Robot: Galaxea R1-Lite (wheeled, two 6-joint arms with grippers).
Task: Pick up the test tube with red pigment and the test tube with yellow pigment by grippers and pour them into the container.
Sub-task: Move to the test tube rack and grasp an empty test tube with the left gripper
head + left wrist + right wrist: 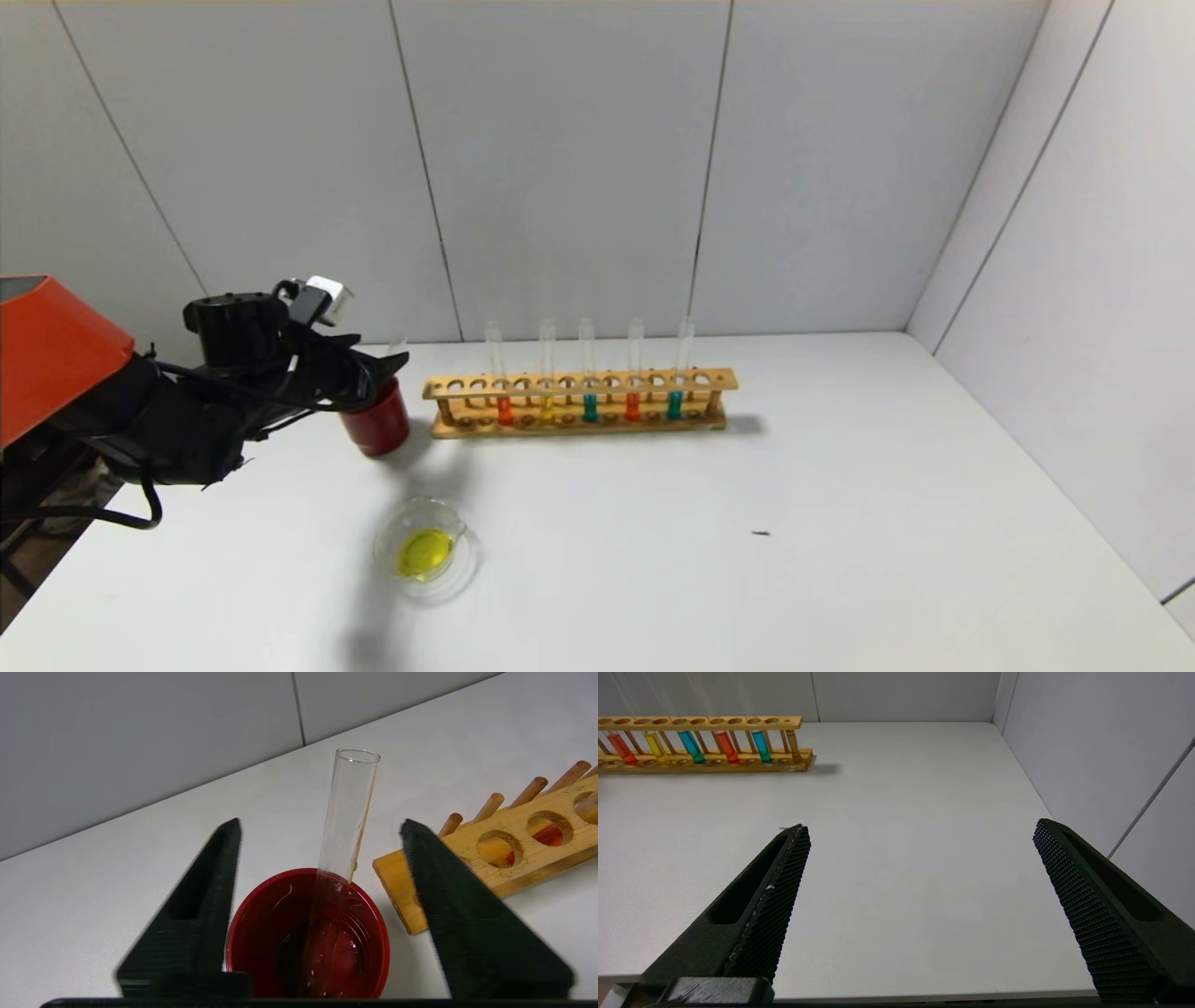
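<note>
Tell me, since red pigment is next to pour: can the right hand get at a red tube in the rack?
Probably yes. The right hand is open over bare table, and nothing stands between it and the nearer red tube in the rack.

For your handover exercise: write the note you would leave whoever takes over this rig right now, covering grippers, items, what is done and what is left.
Left gripper: open, above the red cup, which holds an empty tube.
Right gripper: open, idle over bare table, holding nothing.
Rack: two red tubes, one yellow tube, two teal tubes.
Container: holds yellow liquid only.
Done: yellow appears poured, its tube discarded.
Left: pick a red tube, pour it into the container.
</note>
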